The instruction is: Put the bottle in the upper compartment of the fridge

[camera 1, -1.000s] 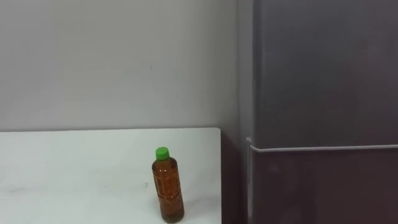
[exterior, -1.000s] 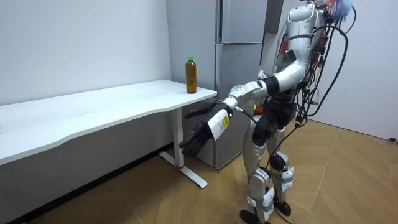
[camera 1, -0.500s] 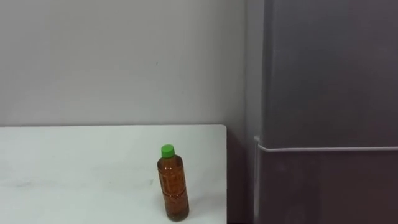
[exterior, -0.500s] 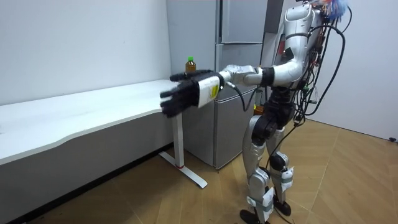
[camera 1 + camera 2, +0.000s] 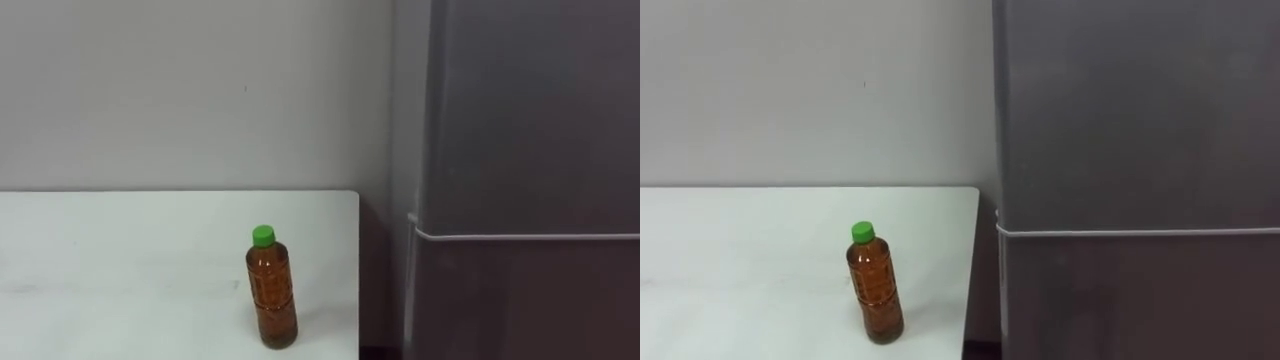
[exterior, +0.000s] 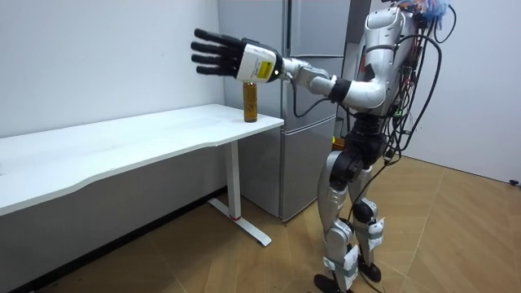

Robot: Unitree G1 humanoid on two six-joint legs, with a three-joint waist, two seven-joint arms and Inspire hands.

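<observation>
- Your bottle [image 5: 272, 290] stands upright on the white table [image 5: 120, 260], close to the table's right edge and well forward of its far edge. It has a green cap and brown liquid inside, and nothing touches it.
- To the right of that edge you have the grey fridge [image 5: 530, 150], with a narrow gap between it and the table. A pale seam divides the upper door [image 5: 535, 110] from the lower door [image 5: 530, 300], and both doors are closed.
- A plain light wall [image 5: 180, 90] runs behind the table's far edge.
- In the room view the robot stands upright on the wooden floor [image 6: 456, 236] in front of the fridge, at the table's right end.
- One arm reaches out level over the table. Judging by the body, this is probably the left hand [image 6: 232, 59].
- That hand hangs higher than the bottle's cap and is clear of it. Its fingers are straight and spread apart, and it holds nothing.
</observation>
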